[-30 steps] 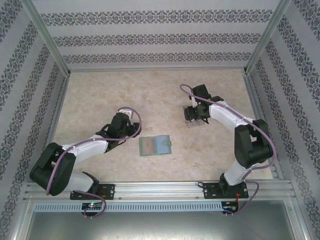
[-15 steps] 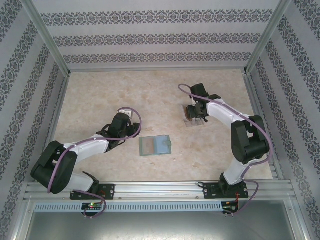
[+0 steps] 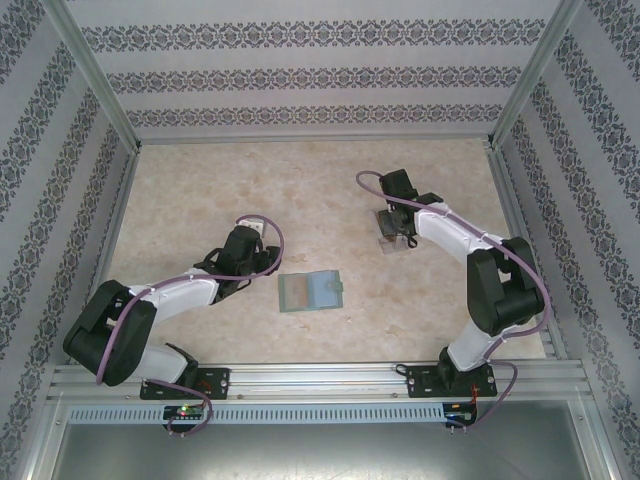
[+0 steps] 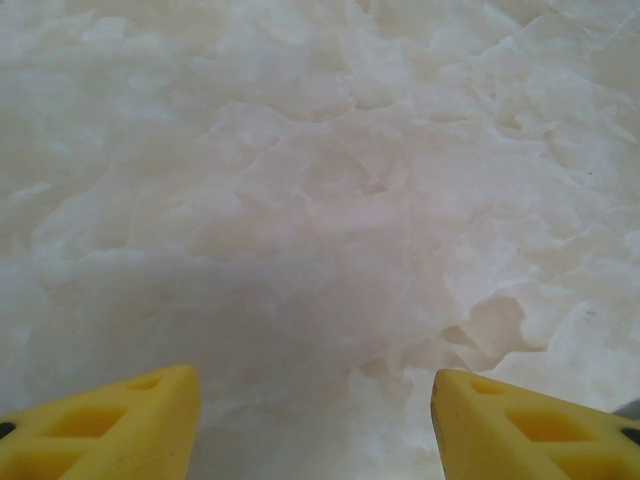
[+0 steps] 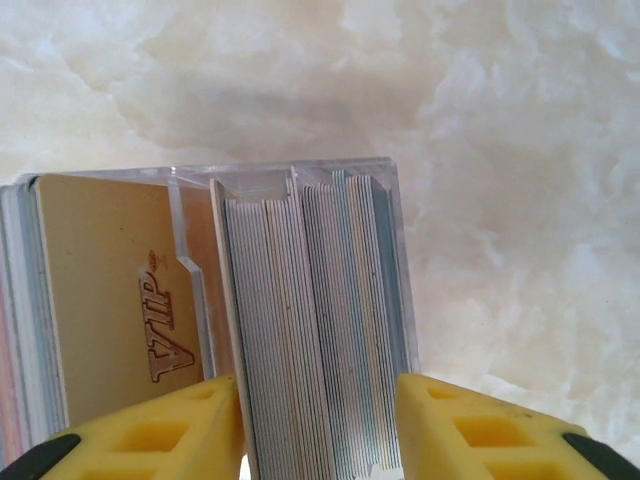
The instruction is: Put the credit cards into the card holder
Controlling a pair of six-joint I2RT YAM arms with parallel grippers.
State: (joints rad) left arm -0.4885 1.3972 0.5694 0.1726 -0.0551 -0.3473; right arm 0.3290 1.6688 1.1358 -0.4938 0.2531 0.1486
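Right wrist view: the right gripper (image 5: 318, 400), at the bottom of the frame, has its yellow fingers (image 5: 160, 430) flanking a stack of cards (image 5: 310, 320) standing on edge in a clear rack (image 5: 280, 172). Whether they squeeze it I cannot tell. A tan card (image 5: 110, 290) marked VIP stands at left. From the top camera, the green wallet (image 3: 310, 292) lies open mid-frame on the table (image 3: 200, 190), well apart from the rack. The left gripper (image 4: 315, 400) is spread wide over bare table, holding nothing.

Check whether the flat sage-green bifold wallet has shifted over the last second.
No. The flat sage-green bifold wallet sits at the same spot and the same angle relative to the near aluminium rail.
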